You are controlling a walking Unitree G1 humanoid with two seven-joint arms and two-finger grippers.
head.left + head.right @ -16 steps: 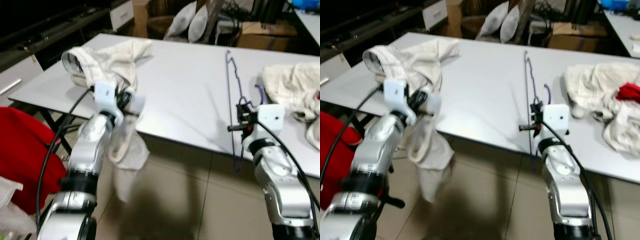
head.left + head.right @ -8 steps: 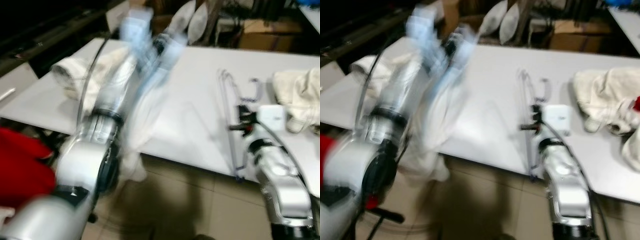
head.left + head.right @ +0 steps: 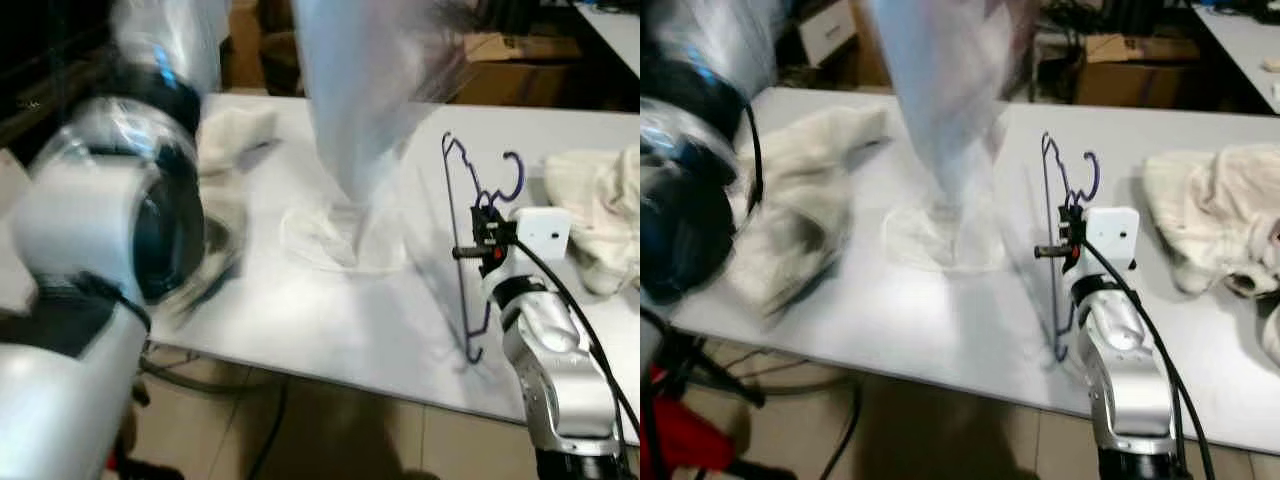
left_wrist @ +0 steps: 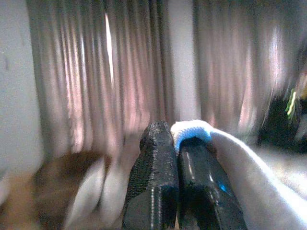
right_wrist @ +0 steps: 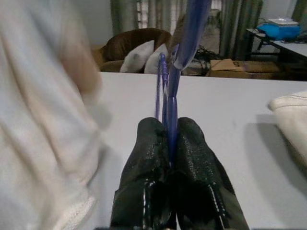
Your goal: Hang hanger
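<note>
A purple wire hanger point(image 3: 462, 250) stands upright over the white table point(image 3: 300, 320), hook uppermost. My right gripper point(image 3: 484, 232) is shut on its wire, and its black fingers point(image 5: 144, 158) pinch the wire in the right wrist view. A pale garment point(image 3: 355, 110), blurred, hangs down from above, and its lower end point(image 3: 345, 238) rests bunched on the table left of the hanger. My left arm point(image 3: 110, 230) is raised close to the camera. My left gripper point(image 4: 173, 136) is shut on a fold of that white cloth point(image 4: 230, 167).
A second heap of white clothes point(image 3: 600, 210) lies on the table to the right of the hanger. More pale cloth point(image 3: 235, 135) lies at the table's left. Cardboard boxes point(image 3: 510, 70) stand behind the table, and pillows point(image 5: 148, 55) on a brown seat beyond.
My left arm has swung up and over the table, lifting the garment from the table's edge to hang beside the hanger. The camera has moved closer. My right gripper keeps its hold.
</note>
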